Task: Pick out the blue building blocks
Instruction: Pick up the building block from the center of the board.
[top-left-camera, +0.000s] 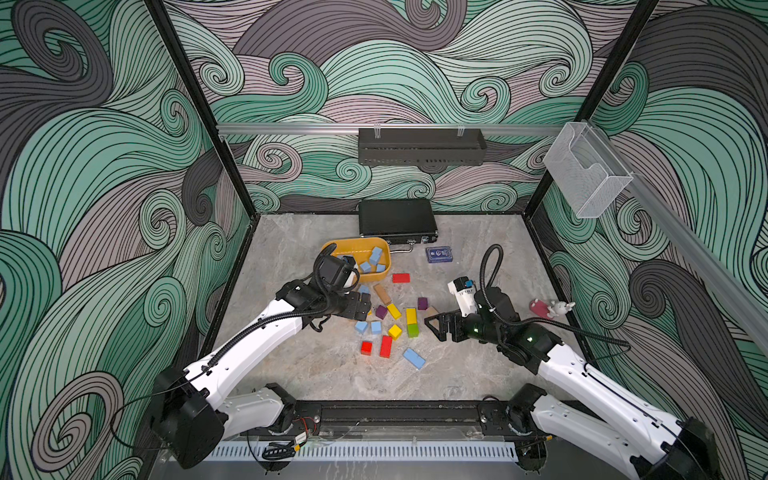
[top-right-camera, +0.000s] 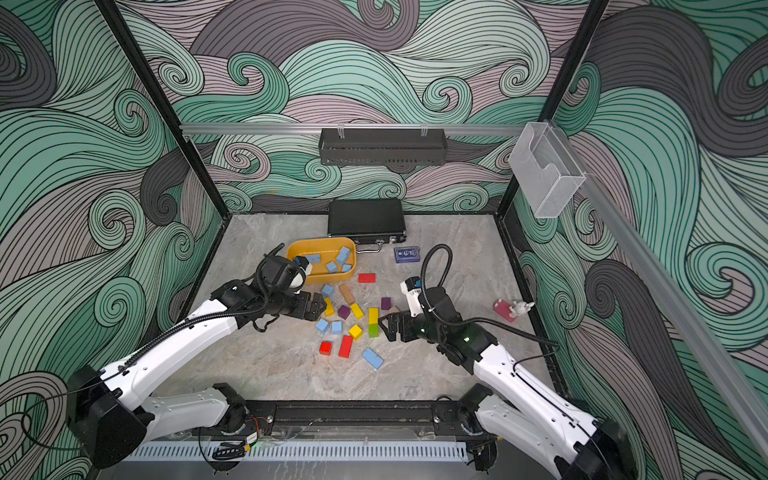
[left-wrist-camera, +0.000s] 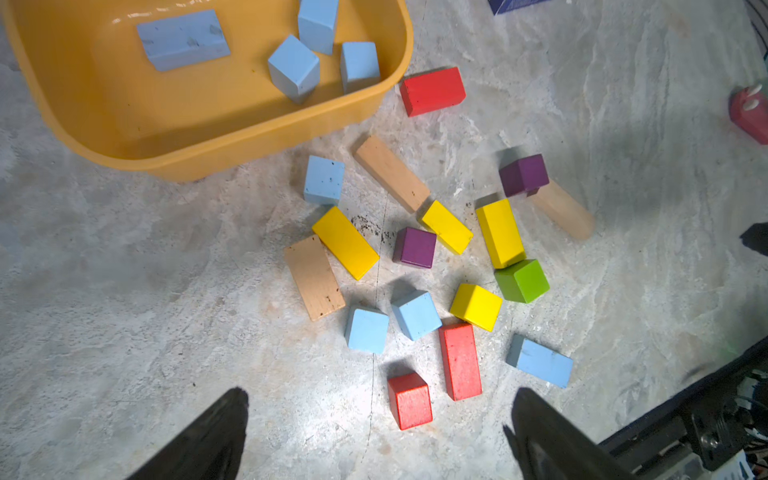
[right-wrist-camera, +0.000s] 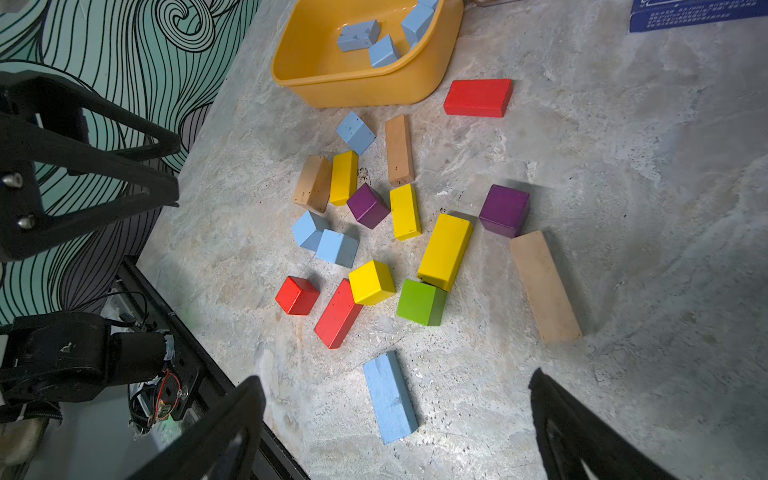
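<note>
Several light blue blocks lie in the yellow tray, seen in both top views. On the table, one blue cube sits by the tray. Two blue cubes lie side by side in the pile. A long blue brick lies nearest the front. My left gripper hangs open over the pile's left edge and holds nothing. My right gripper hovers open at the pile's right, and its wrist view shows the long brick between the wide jaws, untouched.
Red, yellow, green, purple and tan blocks are mixed among the blue ones. A black case and a navy card box lie at the back. A red toy sits far right.
</note>
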